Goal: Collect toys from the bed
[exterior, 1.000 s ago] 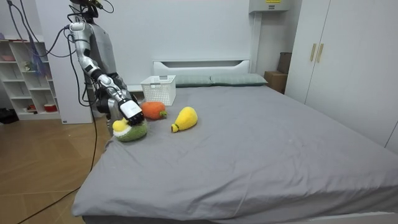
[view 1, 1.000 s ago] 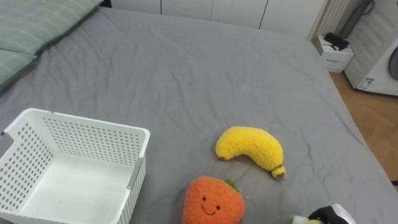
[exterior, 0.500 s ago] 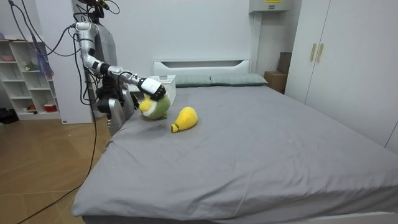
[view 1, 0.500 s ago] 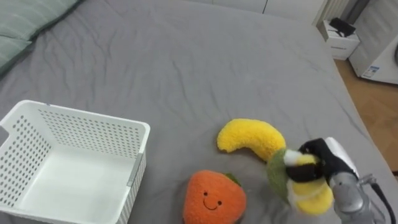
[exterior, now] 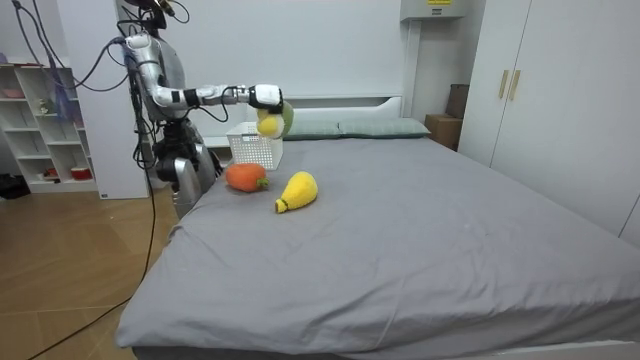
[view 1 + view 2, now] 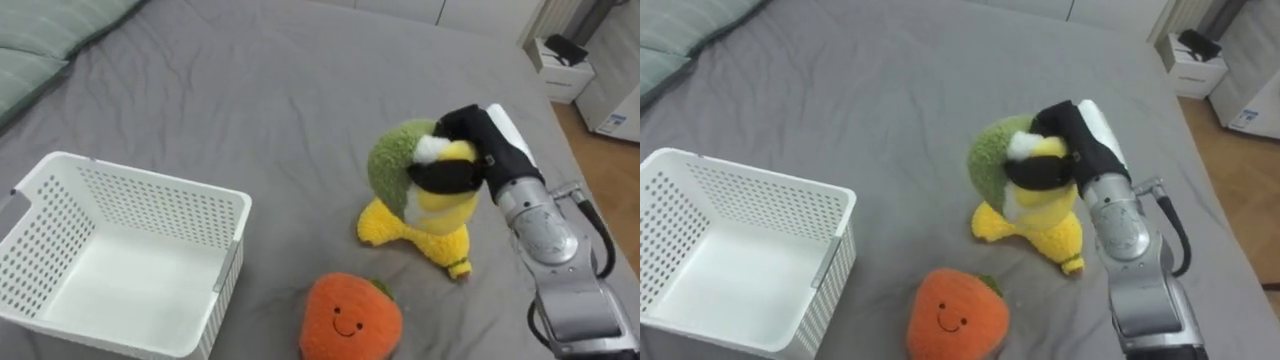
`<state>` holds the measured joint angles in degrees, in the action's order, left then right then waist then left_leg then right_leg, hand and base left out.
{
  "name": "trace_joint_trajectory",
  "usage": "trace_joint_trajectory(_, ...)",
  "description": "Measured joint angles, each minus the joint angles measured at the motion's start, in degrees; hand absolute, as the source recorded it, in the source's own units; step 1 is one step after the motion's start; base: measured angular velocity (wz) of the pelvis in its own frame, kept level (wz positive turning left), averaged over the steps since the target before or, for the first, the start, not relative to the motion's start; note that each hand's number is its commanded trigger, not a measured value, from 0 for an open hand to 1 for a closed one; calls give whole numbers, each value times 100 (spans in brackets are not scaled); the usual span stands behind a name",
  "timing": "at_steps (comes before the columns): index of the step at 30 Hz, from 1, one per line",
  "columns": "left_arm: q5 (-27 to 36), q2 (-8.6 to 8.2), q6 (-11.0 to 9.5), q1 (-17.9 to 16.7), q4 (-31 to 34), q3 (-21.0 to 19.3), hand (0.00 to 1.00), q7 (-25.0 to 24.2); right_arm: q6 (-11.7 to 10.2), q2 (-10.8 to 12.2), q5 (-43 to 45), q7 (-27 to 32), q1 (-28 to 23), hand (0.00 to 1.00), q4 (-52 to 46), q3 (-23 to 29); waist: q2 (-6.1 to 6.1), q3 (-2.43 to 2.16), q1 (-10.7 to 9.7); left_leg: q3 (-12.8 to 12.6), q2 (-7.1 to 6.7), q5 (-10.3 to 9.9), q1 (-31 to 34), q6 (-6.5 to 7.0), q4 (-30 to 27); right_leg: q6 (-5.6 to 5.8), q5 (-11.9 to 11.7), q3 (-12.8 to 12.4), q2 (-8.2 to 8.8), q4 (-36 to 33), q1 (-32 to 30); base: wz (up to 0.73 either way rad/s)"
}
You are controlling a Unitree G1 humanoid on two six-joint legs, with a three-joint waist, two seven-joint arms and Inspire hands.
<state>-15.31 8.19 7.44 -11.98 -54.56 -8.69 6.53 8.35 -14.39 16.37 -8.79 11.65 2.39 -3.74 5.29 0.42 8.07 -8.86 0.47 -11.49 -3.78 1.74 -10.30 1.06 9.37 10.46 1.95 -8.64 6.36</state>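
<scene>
so the right hand (image 6: 473, 150), fingers clenched round the green-and-yellow plush toy (image 6: 396, 168), has hauled it off the bed (image 6: 250, 90) edge and now holds it up over the banana plush (image 6: 384, 226), so the white basket (image 6: 150, 181) drop looks next

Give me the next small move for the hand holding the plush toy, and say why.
Probably carry the right hand leftward until the green and yellow toy hangs over the white basket. Its fingers are curled round the toy, raised above the banana toy, and the basket sits empty to the robot's left.
</scene>
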Motion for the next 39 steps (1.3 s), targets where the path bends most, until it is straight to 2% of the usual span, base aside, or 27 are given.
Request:
trace_joint_trajectory(6, -57, -37, 1, 46, 22, 1, 0, 12, 22, 4, -46, -234, 492, 100, -1, -521, -2, 3, 462, 161, -23, 17, 59, 2, -37, 0, 0, 114, 4, 11, 17, 14)
trace_joint_trajectory(10, -59, -29, 3, 68, 112, 69, 0, 13, 92, 35, -62, -307, 777, 100, 8, -1008, 7, 7, 660, 344, -51, 27, 169, 9, -90, 0, 0, 353, 28, 20, 32, 25)
trace_joint_trajectory(12, -127, -15, 8, 123, 110, 66, 0, 8, 131, 235, 208, -384, 976, 100, 78, -1183, 47, 21, 798, 497, -95, 70, 224, 14, -103, 0, 0, 484, 52, 49, 47, 33)
trace_joint_trajectory(14, -181, -14, 27, 127, 124, 66, 0, -3, 142, 390, 418, -401, 1108, 100, 272, -1301, 90, 12, 857, 635, -126, 101, 237, 21, -108, 0, 0, 614, 75, 82, 96, 33)
trace_joint_trajectory(15, -222, -18, 31, 151, 128, 66, 0, -22, 166, 467, 435, -404, 1138, 100, 379, -1314, 127, 19, 991, 675, -138, 118, 260, 21, -108, 0, 0, 671, 83, 83, 94, 32)
trace_joint_trajectory(17, -278, -12, 36, 169, 128, 51, 0, -69, 226, 549, 422, -410, 1146, 100, 401, -1365, 174, 55, 1160, 770, -158, 137, 330, 20, -115, 0, 0, 722, 90, 89, 90, 25)
trace_joint_trajectory(18, -294, -20, 69, 165, 127, 52, 0, -92, 229, 598, 391, -420, 1152, 100, 407, -1414, 195, 63, 1277, 815, -169, 143, 355, 20, -131, 0, 0, 776, 96, 90, 83, 30)
trace_joint_trajectory(20, -294, -49, 111, 153, 133, 63, 0, -109, 228, 640, 375, -419, 1271, 100, 551, -1580, 195, 64, 1346, 919, -201, 147, 379, 26, -173, 1, 0, 884, 111, 90, 102, 27)
trace_joint_trajectory(21, -294, -66, 114, 170, 149, 73, 0, -114, 228, 661, 355, -420, 1370, 88, 671, -1649, 189, 68, 1388, 978, -212, 150, 438, 31, -231, 1, 0, 946, 119, 90, 95, 25)
trace_joint_trajectory(22, -294, -68, 115, 183, 149, 89, 0, -118, 228, 668, 344, -419, 1421, 60, 721, -1680, 186, 71, 1421, 992, -216, 152, 465, 33, -253, 1, 0, 959, 121, 87, 85, 24)
trace_joint_trajectory(23, -294, -67, 117, 203, 150, 91, 0, -121, 228, 683, 326, -419, 1498, 0, 803, -1743, 186, 70, 1458, 1030, -224, 156, 515, 37, -290, 1, 0, 992, 124, 86, 70, 21)
trace_joint_trajectory(27, -291, -51, 139, 247, 156, 140, 0, -121, 229, 767, 367, -408, 1571, 0, 827, -1910, 172, 81, 1598, 1098, -235, 162, 566, 35, -328, 4, -2, 1018, 123, 72, 57, 7)
trace_joint_trajectory(30, -291, -45, 204, 270, 177, 236, 0, -121, 230, 810, 384, -389, 1621, 0, 826, -2215, 190, 69, 1614, 1115, -234, 175, 618, 27, -321, 4, -2, 1015, 118, 72, 14, 1)
trace_joint_trajectory(35, -292, -45, 250, 332, 182, 320, 0, -118, 242, 820, 381, -364, 1621, 0, 828, -2324, 234, 58, 1695, 1116, -235, 187, 619, 27, -282, 4, -2, 1013, 117, 81, -2, 0)
trace_joint_trajectory(39, -291, -41, 251, 378, 181, 319, 0, -97, 242, 812, 378, -149, 1621, 0, 832, -2324, 275, 84, 1716, 1117, -236, 189, 632, 26, -271, 4, -2, 1010, 115, 86, 3, 0)
